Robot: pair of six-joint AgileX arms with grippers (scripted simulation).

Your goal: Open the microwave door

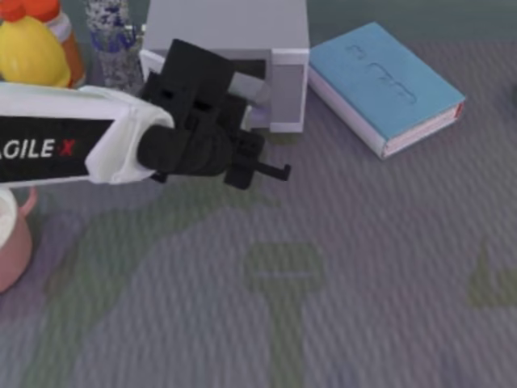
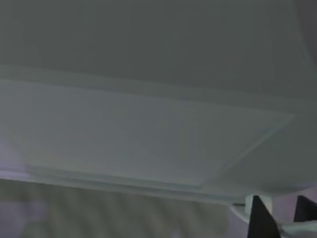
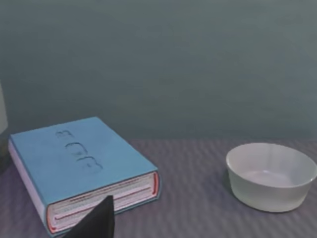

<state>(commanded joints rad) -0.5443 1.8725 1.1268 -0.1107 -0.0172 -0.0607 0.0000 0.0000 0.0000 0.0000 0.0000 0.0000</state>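
- Left gripper (image 1: 252, 101): fingertips hidden behind the black wrist housing in the top view; the left wrist view shows two dark finger tips (image 2: 260, 218) at its edge, but whether they are apart or closed on anything, cannot tell.
- The gripper sits right at the front face of the microwave (image 1: 234, 32), pressed in close to the microwave door (image 1: 254, 69); the door's dark window strip shows just past the housing.
- Left wrist view is filled by a pale grey slanted panel (image 2: 148, 139), too close to tell which part of the microwave it is.
- The microwave stands at the far edge of the table (image 1: 363, 283), left of centre; silver-grey box, top face plain.
- Left arm (image 1: 56, 145), white with white-and-red AgileX lettering on a black band, reaches in from the left side.
- Blue book (image 1: 384, 85) lies flat just right of the microwave, angled; also seen in the right wrist view (image 3: 81, 163).
- White bowl (image 3: 271, 176) near the book in the right wrist view.
- Yellow-and-orange object (image 1: 36, 44) and a speckled glass (image 1: 113, 44) left of the microwave, far left.
- Pink rim (image 1: 12, 238) at the left edge.
- Right gripper: only one dark finger tip (image 3: 96, 223) shows; state cannot tell.
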